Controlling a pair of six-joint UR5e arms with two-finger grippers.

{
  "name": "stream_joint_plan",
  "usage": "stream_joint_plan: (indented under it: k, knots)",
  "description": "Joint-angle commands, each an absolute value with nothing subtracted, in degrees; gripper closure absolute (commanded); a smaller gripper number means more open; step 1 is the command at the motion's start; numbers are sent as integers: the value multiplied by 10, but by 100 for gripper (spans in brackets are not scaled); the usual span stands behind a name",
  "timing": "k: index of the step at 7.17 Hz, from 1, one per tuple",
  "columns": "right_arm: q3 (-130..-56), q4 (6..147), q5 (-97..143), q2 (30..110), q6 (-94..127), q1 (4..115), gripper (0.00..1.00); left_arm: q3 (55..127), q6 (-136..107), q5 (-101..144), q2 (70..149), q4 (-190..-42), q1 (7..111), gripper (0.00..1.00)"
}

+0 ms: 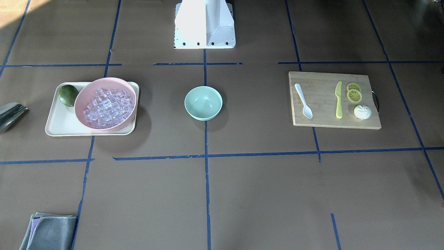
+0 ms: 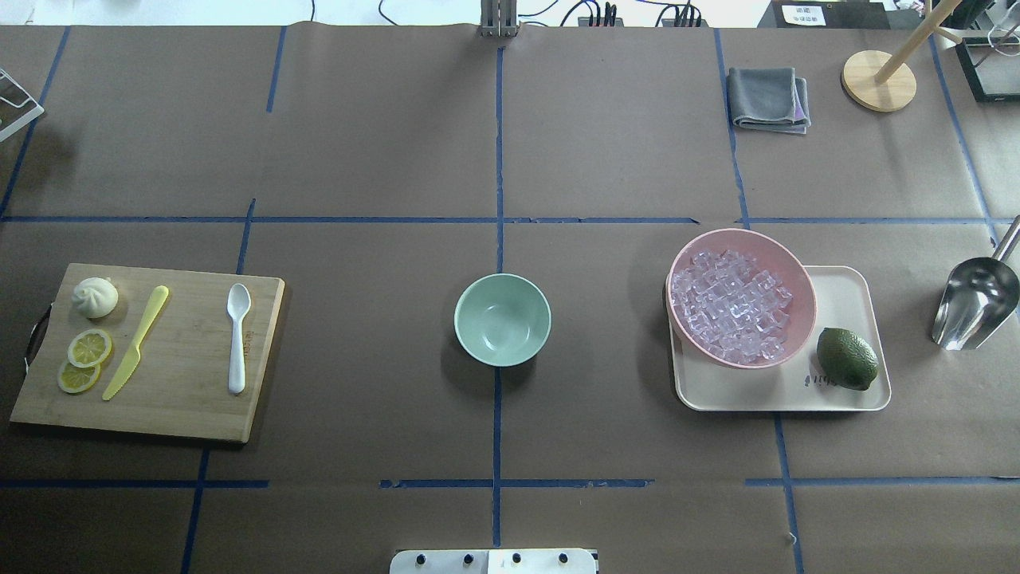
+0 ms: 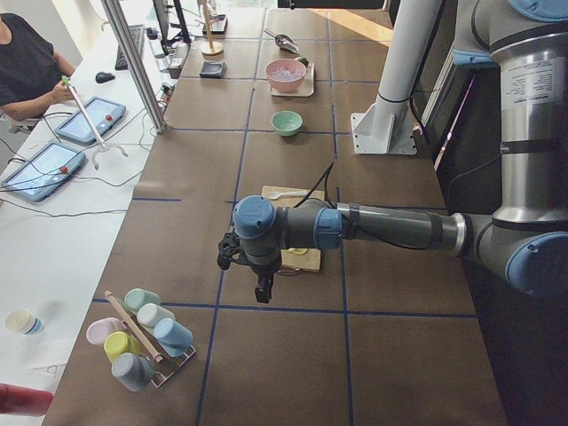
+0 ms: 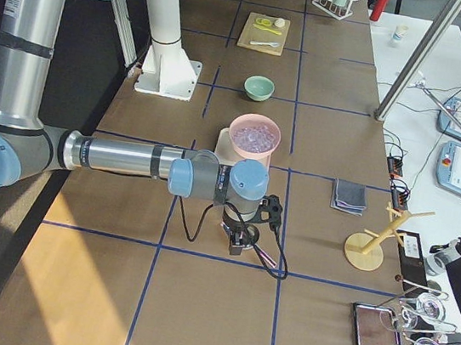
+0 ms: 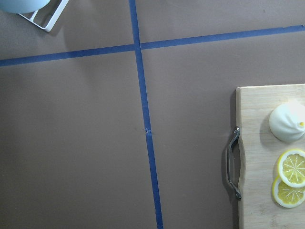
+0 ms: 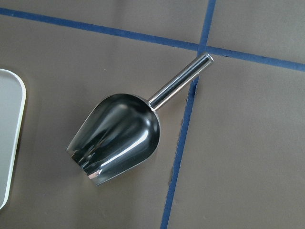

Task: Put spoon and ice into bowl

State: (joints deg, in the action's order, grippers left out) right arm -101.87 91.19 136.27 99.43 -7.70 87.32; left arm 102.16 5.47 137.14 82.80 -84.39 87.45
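Observation:
The white spoon (image 2: 237, 335) lies on a wooden cutting board (image 2: 191, 399), also in the front view (image 1: 303, 100). The mint-green bowl (image 2: 502, 319) stands empty at the table's middle (image 1: 203, 102). The ice cubes (image 2: 733, 307) fill a pink bowl (image 2: 801, 279) on a cream tray (image 2: 853, 395). My left gripper (image 3: 264, 288) hangs above the table beyond the board's outer end, far from the spoon. My right gripper (image 4: 238, 244) hangs beyond the tray, over a metal scoop (image 6: 119, 136). Both show only in side views, so I cannot tell whether they are open or shut.
A yellow-green knife (image 2: 135, 343), lemon slices (image 2: 84, 359) and a white bun (image 2: 95, 296) share the board. A green fruit (image 2: 846, 359) lies on the tray. A grey cloth (image 2: 769, 99), a wooden stand (image 2: 878, 80) and a cup rack (image 3: 142, 342) stand at the table's ends.

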Motion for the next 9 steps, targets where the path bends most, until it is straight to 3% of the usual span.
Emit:
stream_joint_plan:
  k: [1, 7, 8, 9]
  knots:
    - [-1023, 913, 1361, 988, -76, 888, 0, 1026, 29, 1368, 830, -845, 875, 0]
    - [-1026, 909, 1358, 987, -78, 887, 0, 1049, 31, 1335, 811, -850, 875, 0]
    - [-1025, 906, 1358, 989, -78, 887, 0, 1055, 33, 1351, 758, -872, 875, 0]
    - [-1025, 904, 1358, 991, -78, 887, 0, 1045, 27, 1403, 759, -956, 851, 0]
